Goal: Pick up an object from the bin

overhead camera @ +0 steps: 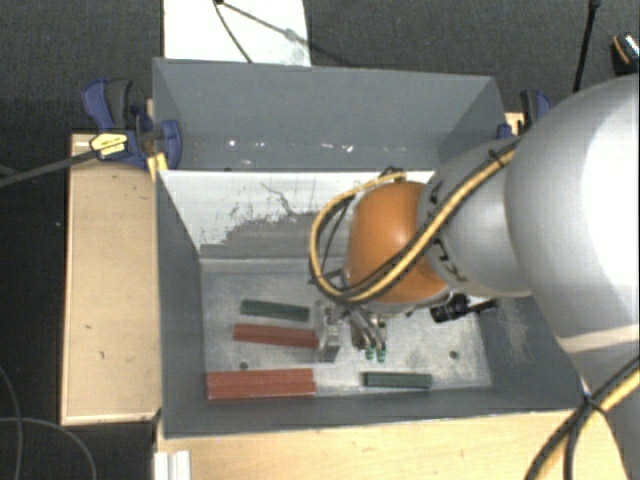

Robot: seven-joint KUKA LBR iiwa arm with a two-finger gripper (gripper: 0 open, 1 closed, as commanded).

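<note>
Red-brown thin stick [274, 336] lies left of centre on the bin [300, 108] floor, between a dark green stick [274, 310] behind it and a thick red bar [260, 383] by the front wall. At its right end hangs the gripper [351, 346], spread apart and empty. A short dark green stick [397, 379] lies just right.

The bin [180, 298] is grey, the blocks [260, 384] red-brown, the bars [397, 379] dark green.

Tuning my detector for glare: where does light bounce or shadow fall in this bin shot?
Camera view: small bright glints dot the bin's back wall; the orange cover and silver arm carry soft sheen; shade pools on the floor beneath the tool, near the red-brown bar.
</note>
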